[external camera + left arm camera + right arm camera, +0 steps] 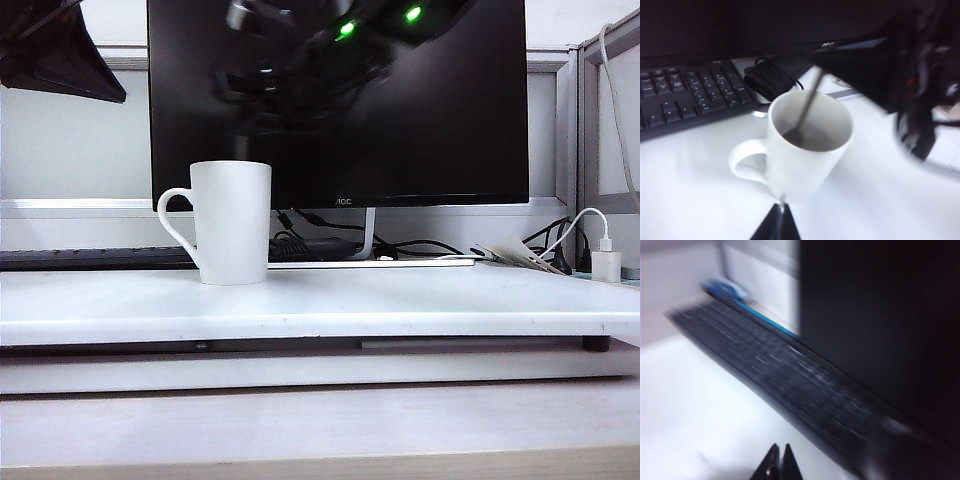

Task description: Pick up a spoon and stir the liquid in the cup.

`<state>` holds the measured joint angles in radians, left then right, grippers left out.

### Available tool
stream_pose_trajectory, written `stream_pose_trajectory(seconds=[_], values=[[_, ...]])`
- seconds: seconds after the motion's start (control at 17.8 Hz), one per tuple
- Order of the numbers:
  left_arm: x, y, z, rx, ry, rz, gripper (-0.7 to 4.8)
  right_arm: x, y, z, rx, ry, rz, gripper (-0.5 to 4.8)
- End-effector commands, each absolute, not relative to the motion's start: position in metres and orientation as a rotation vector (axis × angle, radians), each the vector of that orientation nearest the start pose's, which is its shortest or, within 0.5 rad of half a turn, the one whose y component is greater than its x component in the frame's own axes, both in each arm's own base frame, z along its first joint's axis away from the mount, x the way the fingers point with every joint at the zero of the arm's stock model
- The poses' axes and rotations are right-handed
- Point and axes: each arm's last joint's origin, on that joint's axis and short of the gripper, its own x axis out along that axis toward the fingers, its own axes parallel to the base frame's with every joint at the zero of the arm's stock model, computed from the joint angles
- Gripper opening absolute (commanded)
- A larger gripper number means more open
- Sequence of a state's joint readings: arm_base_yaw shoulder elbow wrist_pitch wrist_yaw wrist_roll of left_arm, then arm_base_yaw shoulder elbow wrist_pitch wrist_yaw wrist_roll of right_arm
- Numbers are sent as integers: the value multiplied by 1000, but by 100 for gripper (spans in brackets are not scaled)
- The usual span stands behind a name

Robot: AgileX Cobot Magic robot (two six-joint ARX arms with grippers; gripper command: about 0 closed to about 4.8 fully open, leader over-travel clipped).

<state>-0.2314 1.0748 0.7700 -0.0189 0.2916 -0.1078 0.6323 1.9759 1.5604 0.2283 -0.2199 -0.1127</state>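
White cup (232, 222) before the "AOC" monitor (340, 100); both end effectors closed, right (779, 460), left (782, 210).

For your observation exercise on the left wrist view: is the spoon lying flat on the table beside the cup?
No. The spoon stands slanted inside the cup.

The left gripper (780, 212) hovers high up to the left of the white mug (805, 150), where a thin spoon (806, 112) stands slanted, near a black keyboard (687, 97)
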Motion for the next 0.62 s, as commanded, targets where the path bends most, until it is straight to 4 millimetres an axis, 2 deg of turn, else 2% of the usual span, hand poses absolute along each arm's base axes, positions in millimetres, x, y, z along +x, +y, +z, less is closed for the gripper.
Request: stream_pose_trajectory(seconds=[0.06, 0.23, 0.39, 0.45, 0.51, 0.62], values=[[228, -63, 292, -108, 334, -524, -5, 360, 295, 284, -102, 175, 1013, -7], [228, -63, 292, -90, 327, -535, -5, 354, 286, 277, -190, 330, 994, -7], [228, -63, 292, -92, 327, -552, -5, 365, 272, 285, -255, 270, 817, -7], [228, -64, 293, -93, 324, -560, -5, 368, 273, 286, -246, 224, 803, -7], [228, -64, 293, -92, 316, -560, -5, 370, 276, 287, -230, 180, 818, -7], [229, -65, 297, -95, 280, -601, -5, 367, 286, 290, -92, 141, 967, -7]])
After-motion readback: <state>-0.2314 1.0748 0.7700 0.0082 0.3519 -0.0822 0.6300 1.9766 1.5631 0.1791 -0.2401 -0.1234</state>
